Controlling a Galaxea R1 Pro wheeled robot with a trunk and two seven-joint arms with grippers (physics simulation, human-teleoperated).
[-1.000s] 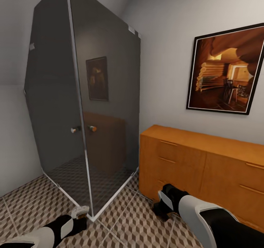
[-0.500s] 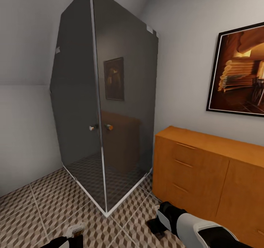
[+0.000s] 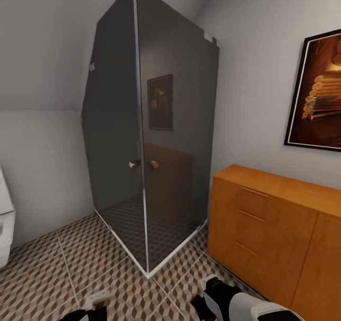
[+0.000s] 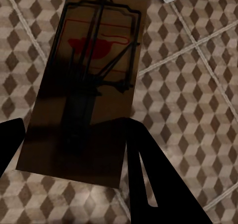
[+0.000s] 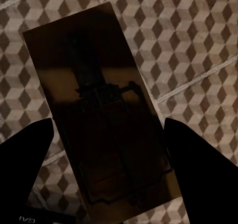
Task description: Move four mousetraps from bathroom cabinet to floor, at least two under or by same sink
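Two mousetraps are in my grippers, both over the cube-patterned bathroom floor (image 3: 123, 283). In the left wrist view a dark-brown mousetrap (image 4: 89, 75) with a red mark and a wire bar sits between the fingers of my left gripper (image 4: 74, 159), which is shut on it. My right gripper (image 5: 111, 164) is shut on a second mousetrap (image 5: 99, 100). In the head view the left gripper (image 3: 96, 304) and right gripper (image 3: 210, 295) hang low at the bottom edge. The orange-brown cabinet (image 3: 274, 226) stands against the wall to the right, drawers closed. The sink is out of view.
A dark glass shower enclosure (image 3: 151, 136) fills the corner straight ahead, its metal base frame (image 3: 148, 272) on the floor. A white fixture (image 3: 4, 226) shows at the left edge. A framed picture (image 3: 319, 93) hangs above the cabinet.
The camera has swung left, so shower and cabinet have shifted right in the picture and the white fixture has come into view. Both arms sit lower in the frame.
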